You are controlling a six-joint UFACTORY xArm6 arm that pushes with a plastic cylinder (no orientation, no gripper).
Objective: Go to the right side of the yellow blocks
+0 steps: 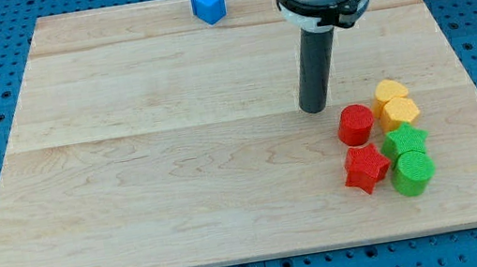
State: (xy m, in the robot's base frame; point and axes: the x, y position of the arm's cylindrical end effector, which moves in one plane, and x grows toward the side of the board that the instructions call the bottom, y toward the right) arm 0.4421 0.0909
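Note:
Two yellow blocks sit at the view's right: one (390,91) above the other (400,112), touching each other. Their shapes look rounded or hexagonal. My tip (314,109) rests on the board to the left of the yellow blocks, apart from them, and just above-left of the red cylinder (357,124). The rod rises straight from the tip to the arm at the view's top.
A red star (366,168), a green star (405,141) and a green cylinder (412,173) cluster below the yellow blocks. A blue block (207,3) lies near the board's top edge. The wooden board (176,162) lies on a blue pegboard.

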